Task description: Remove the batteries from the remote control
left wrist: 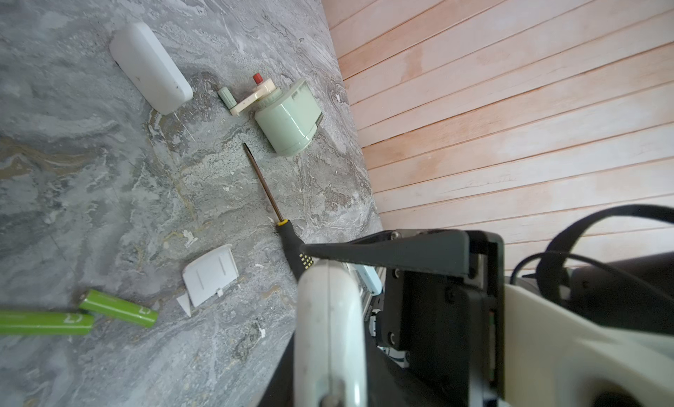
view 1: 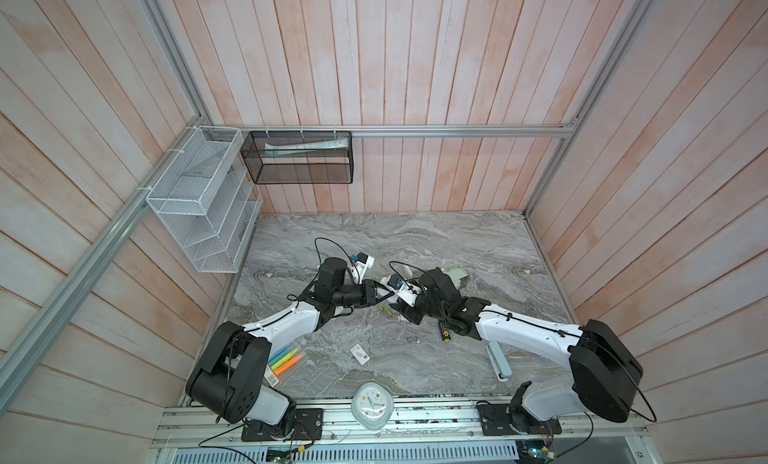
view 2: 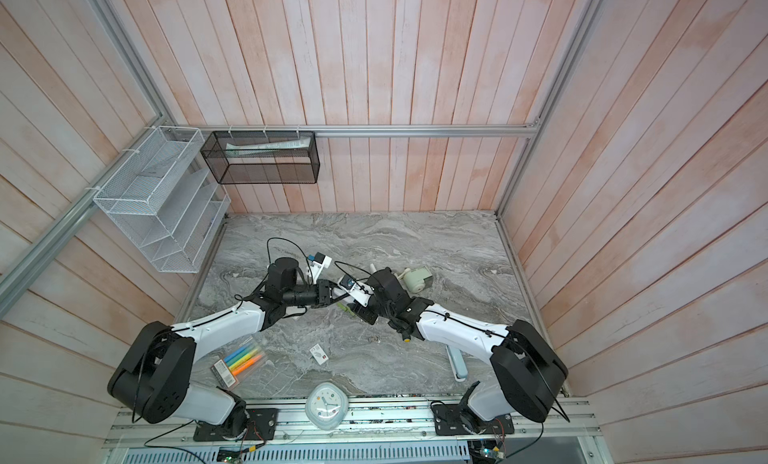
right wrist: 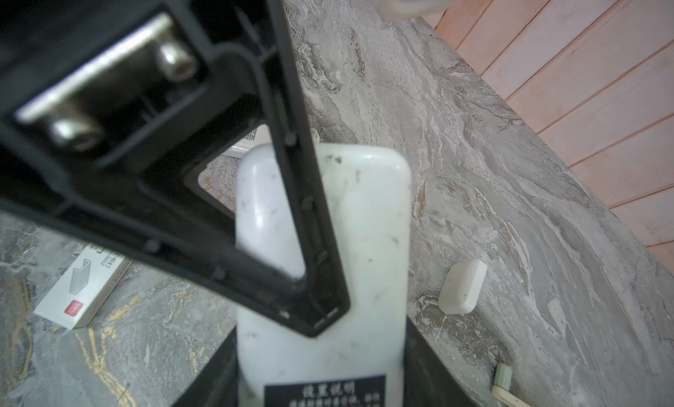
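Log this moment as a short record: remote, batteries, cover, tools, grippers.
remote: white plastic remote control, held between the jaws of the right gripper; battery compartment not in view
left side: left gripper, one black finger across the remote; open or shut unclear
batteries out: two lime green cylindrical batteries, close together on the grey marble tabletop
cover: white plastic battery cover, off, flat beside them
tool: black-and-yellow-handled screwdriver, lying on the tabletop
other: mint green crank pencil sharpener, near the screwdriver's tip
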You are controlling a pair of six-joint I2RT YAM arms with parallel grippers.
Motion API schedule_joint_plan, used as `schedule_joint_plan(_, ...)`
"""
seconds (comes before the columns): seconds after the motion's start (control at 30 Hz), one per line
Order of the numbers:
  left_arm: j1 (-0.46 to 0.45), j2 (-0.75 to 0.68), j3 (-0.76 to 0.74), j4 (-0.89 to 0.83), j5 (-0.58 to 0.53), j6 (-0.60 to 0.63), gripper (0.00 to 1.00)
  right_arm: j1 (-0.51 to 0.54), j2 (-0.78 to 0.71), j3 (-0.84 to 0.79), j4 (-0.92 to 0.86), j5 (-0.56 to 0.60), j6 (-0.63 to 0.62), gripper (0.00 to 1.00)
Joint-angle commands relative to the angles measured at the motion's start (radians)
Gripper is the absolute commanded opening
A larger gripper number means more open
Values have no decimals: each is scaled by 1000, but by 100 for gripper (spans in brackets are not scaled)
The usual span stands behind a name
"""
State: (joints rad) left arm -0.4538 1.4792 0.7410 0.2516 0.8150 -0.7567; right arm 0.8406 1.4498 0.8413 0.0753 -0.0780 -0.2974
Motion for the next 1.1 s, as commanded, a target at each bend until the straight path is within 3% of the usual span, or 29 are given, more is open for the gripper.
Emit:
schedule_joint_plan(0.0, 6, 2, 22, -13, -5, 8, 63, -4, 15, 21, 2, -13, 8, 33)
schedule_joint_plan(0.07, 22, -13, 16, -35, -36, 5, 94, -4, 24, 18, -13, -29, 13, 33)
schedule_joint_plan(0.1, 33, -27, 14, -47, -54, 6, 100, -2, 29, 15, -24, -35, 19, 33)
schedule_joint_plan(0.5, 160, -152, 15, -295, -293, 54, 100, 119, 131, -43, -100, 25, 108, 33)
schedule_joint_plan(1.07, 166, -150, 9, -322, -313, 62, 100, 167, 280, 8, -165, 82, 106, 41)
